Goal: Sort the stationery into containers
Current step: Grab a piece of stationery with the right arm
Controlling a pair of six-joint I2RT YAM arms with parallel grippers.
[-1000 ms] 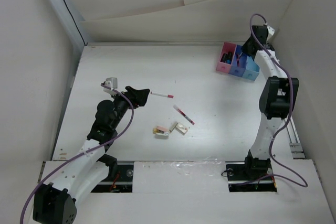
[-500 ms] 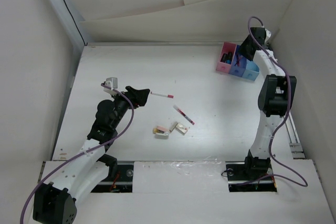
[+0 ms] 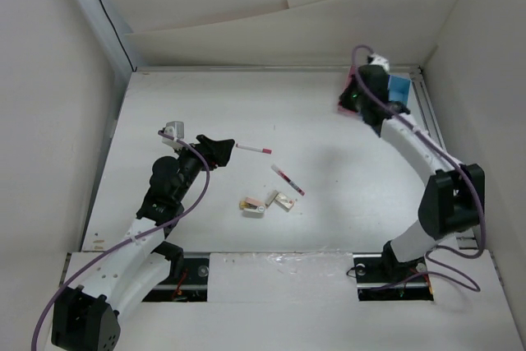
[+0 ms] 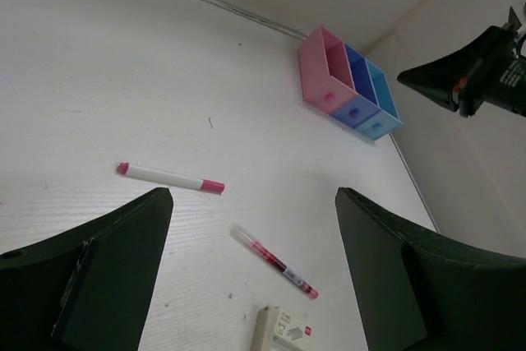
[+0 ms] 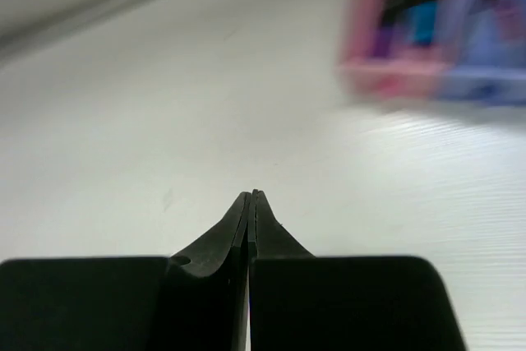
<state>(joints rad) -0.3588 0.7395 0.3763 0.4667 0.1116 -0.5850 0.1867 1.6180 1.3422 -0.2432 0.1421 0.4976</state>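
While the left hand (image 3: pixel 219 147) is hovering well above the desk (image 3: pixel 329 162) with its fingers spread wide and nothing between them, a white pen with pink ends (image 3: pixel 253 149) is lying just beyond its fingertips. A thinner red-ended pen (image 3: pixel 288 180) is lying diagonally nearer the desk's middle, apart from the first. Two whitish-beige eraser blocks are sitting nearer the arm bases, one (image 3: pixel 252 205) beside the other (image 3: pixel 283 200), close together; whether they are touching cannot be told. The right hand (image 3: pixel 353 103) is reaching over the far right corner, its arm covering most of the row of bins (image 4: pixel 353 92) in the overhead view; only a pink edge and the light blue bin (image 3: pixel 399 86) are showing there. On the right wrist camera the fingers (image 5: pixel 238 219) are pressing flat together, gripping nothing. The pink bin (image 5: pixel 394 30) is appearing blurred there, with dark, unidentifiable contents.
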